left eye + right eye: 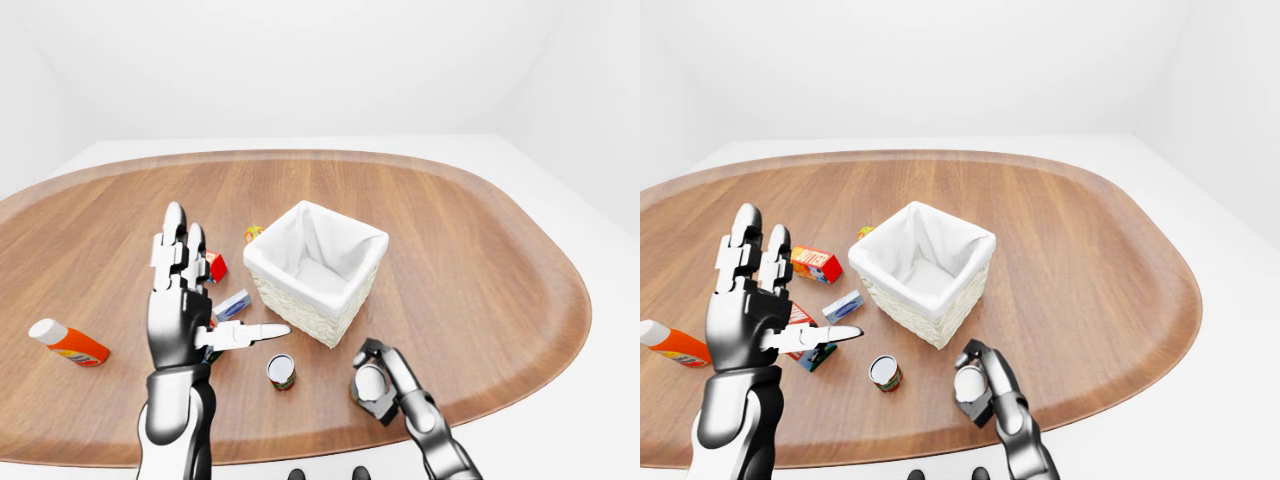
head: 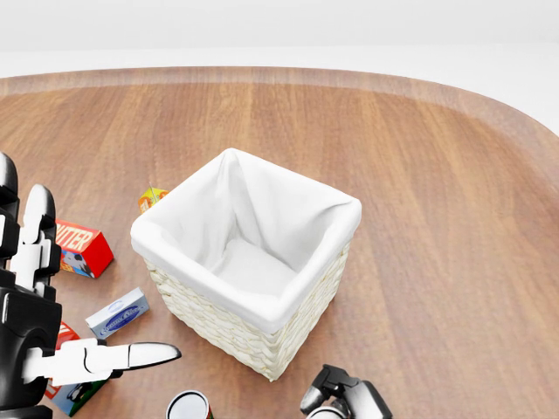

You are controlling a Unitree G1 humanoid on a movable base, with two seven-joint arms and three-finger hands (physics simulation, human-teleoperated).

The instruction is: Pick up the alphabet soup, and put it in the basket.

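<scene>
My right hand point(image 1: 372, 385) is shut on a small can with a silver top, the alphabet soup point(image 1: 369, 381). It holds the can just above the table near the bottom edge, below and right of the basket. The label is mostly hidden by the fingers. The basket point(image 1: 300, 315) is white wicker with a white cloth lining, and it stands upright and empty at the table's middle. My left hand point(image 1: 205, 290) is open and empty, with fingers up and thumb out, raised left of the basket.
A second can point(image 1: 282, 371) with a red and green label stands between my hands. A red box point(image 1: 815, 265), a small blue-white box point(image 1: 232, 304), a dark box point(image 1: 818, 355) and a yellow item point(image 1: 253, 233) lie left of the basket. An orange bottle point(image 1: 68, 342) lies far left.
</scene>
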